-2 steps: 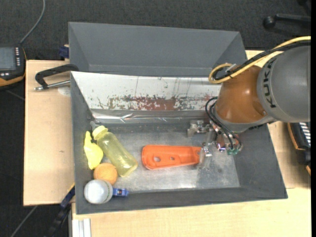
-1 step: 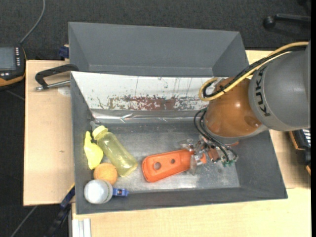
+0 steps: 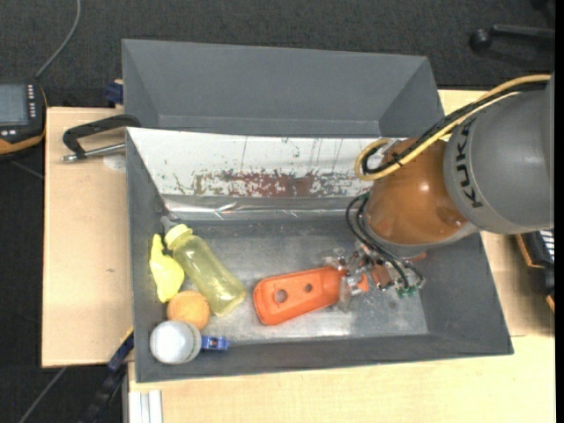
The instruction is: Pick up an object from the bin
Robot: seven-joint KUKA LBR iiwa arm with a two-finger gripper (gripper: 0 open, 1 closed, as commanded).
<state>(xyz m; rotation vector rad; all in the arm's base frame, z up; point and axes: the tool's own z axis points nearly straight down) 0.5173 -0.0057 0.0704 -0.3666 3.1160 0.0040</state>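
You are getting bright, even light from overhead. The bin (image 3: 145,263) is catching a strong sheen on its back wall (image 3: 264,161) at twelve o'clock, and its floor is glinting palely around the orange tool (image 3: 295,296) at six o'clock. The arm (image 3: 502,166) is casting a soft shadow beneath itself at three o'clock. The desk (image 3: 84,236) at nine o'clock is showing pale and evenly lit.
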